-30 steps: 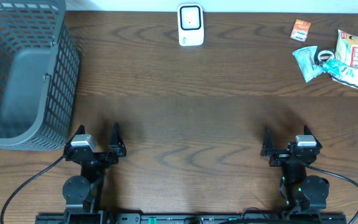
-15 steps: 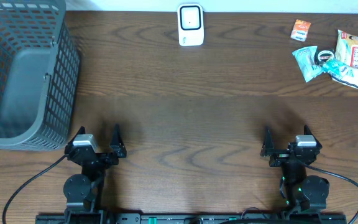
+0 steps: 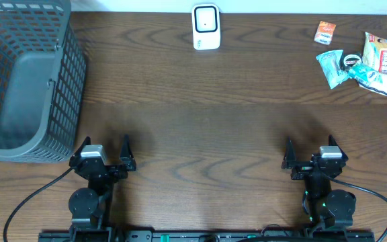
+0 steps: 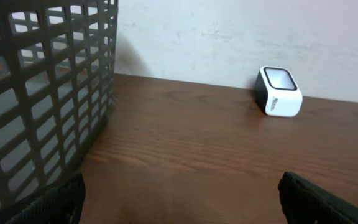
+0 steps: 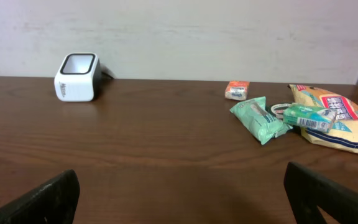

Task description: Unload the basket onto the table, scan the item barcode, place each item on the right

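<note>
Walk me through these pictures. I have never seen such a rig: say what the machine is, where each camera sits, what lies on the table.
These are two small robot arms at the near edge of a wooden table. One picture looks straight down from above; the other two come from a camera on each wrist, whose dark fingertips show in the bottom corners. The left pincer and the right pincer both stand open and hold nothing. On the table lie a grey mesh basket at the left, a white barcode scanner at the far edge, and a few snack packets at the far right.
</note>
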### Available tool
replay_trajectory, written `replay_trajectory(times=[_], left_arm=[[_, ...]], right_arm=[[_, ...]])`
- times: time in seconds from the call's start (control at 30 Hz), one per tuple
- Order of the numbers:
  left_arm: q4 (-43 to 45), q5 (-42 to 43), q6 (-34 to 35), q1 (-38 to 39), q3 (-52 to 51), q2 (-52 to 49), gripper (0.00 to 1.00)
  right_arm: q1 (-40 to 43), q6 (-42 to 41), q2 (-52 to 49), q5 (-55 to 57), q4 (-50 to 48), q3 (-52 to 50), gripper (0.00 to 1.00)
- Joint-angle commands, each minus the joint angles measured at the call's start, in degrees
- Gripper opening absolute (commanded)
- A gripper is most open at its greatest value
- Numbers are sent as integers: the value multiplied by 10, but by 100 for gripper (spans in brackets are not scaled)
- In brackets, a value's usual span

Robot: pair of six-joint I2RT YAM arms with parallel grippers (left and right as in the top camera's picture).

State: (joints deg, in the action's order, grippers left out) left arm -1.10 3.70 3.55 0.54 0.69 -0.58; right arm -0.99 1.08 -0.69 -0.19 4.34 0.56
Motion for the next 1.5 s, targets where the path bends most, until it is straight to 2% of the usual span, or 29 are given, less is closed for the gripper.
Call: replay_trajectory(times=[0.0, 1.47], left_arm=[[-28, 8, -25, -3, -5, 5, 98], [-33, -18, -55, -3, -5, 5, 98]], right_arm=[[-2, 7, 4, 0, 1, -2, 99], [-2, 7, 4, 0, 1, -2, 99]])
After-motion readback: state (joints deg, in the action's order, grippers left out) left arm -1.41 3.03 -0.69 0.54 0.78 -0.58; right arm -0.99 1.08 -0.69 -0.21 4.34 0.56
